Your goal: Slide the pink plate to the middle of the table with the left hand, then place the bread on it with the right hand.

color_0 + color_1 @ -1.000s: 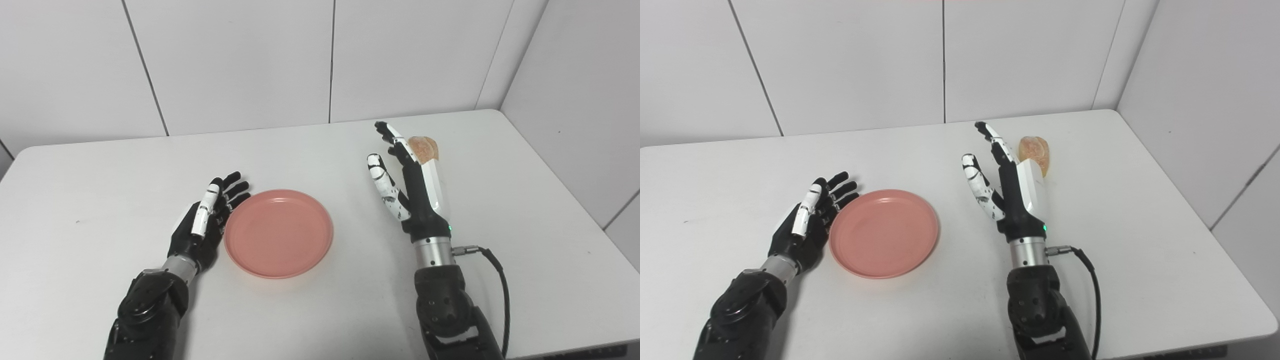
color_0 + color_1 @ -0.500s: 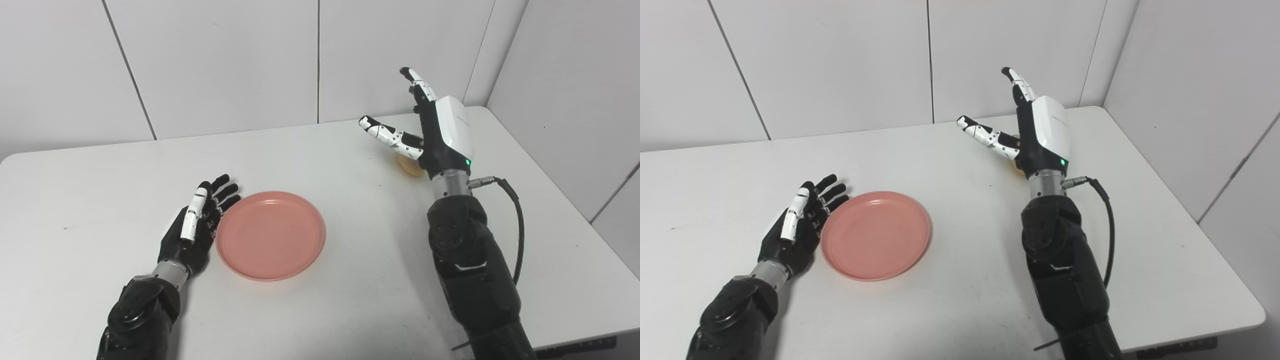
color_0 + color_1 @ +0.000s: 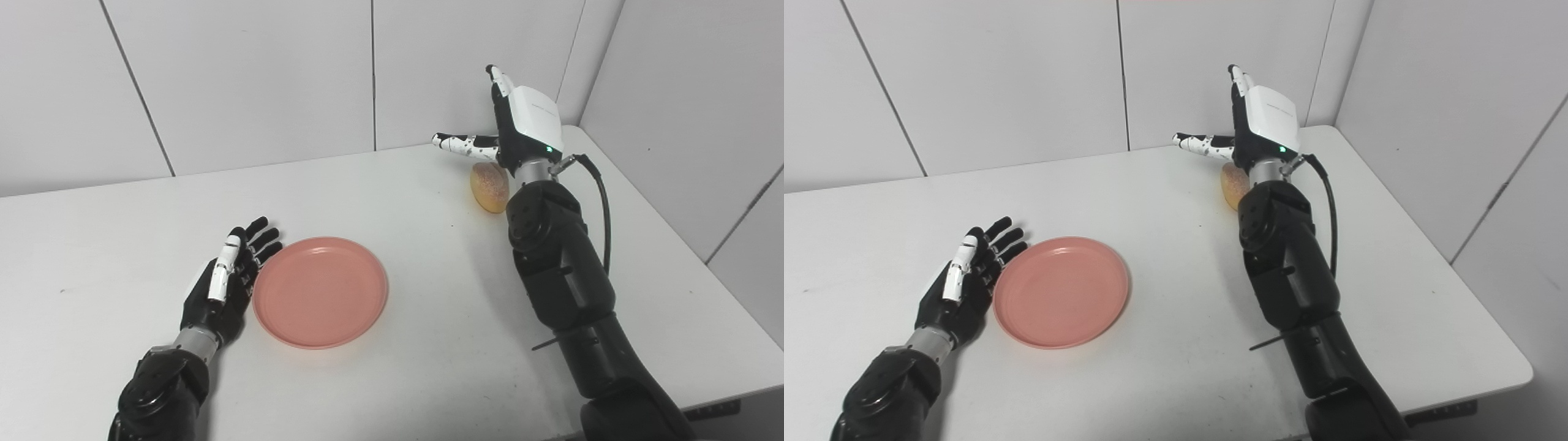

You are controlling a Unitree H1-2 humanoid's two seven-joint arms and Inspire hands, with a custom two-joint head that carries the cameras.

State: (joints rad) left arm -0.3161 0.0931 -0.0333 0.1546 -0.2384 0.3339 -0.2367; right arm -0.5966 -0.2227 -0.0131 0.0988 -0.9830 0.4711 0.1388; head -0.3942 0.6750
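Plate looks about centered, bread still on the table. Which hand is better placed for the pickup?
Right. The right hand is open and raised just past the bread at the table's far right. The left hand lies open beside the pink plate, far from the bread.

Bread point(image 3: 489, 187): right portion hidden behind the right arm's wrist; more is covered in the right eye view. Both arms cut off by the bottom edge. Contact between left hand point(image 3: 225, 283) and pink plate point(image 3: 320, 292) rim cannot be resolved.
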